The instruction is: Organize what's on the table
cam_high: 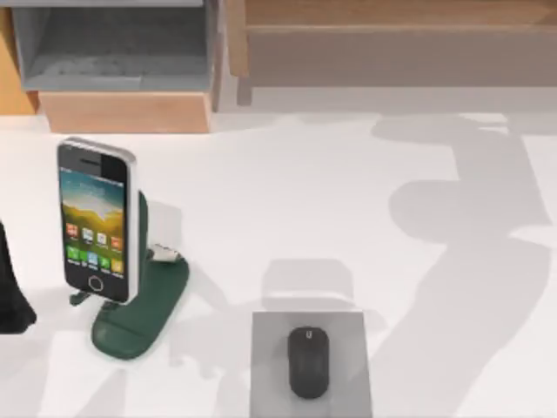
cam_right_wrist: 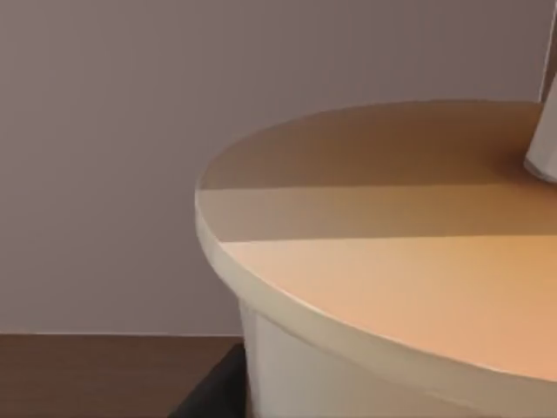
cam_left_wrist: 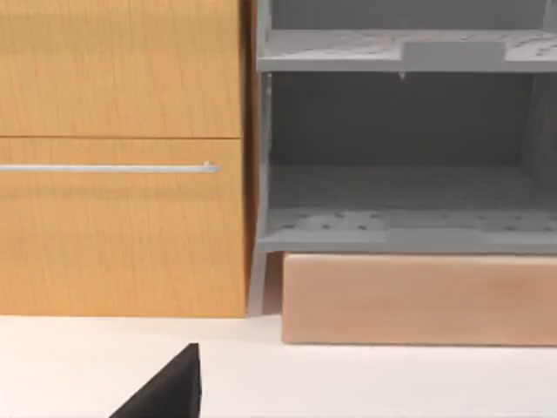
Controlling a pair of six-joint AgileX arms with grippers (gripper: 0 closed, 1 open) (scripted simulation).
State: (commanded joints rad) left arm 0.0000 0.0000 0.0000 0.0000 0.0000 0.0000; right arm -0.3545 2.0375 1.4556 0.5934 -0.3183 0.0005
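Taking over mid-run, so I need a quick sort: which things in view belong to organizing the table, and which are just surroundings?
Job things:
phone, upright on the green stand
mouse on the grey pad
table
left gripper, at the table's left edge

Just surroundings:
shelf unit along the back
round wooden top, in the right wrist view

On the table (cam_high: pixel 348 200), toward its left side, a phone (cam_high: pixel 97 221) stands upright in a stand (cam_high: pixel 144 305). To the right of the stand, near the front edge, a pad (cam_high: pixel 348 366) lies flat with a mouse (cam_high: pixel 308 361) resting on its middle. The shelf unit (cam_high: pixel 122 61) runs along the back of the table, behind the phone. My left arm (cam_high: pixel 10 287) sits at the table's far left edge, just left of the phone. From my left wrist, the shelf unit's drawer front (cam_left_wrist: pixel 122 218) lies beside its open shelves (cam_left_wrist: pixel 400 200).
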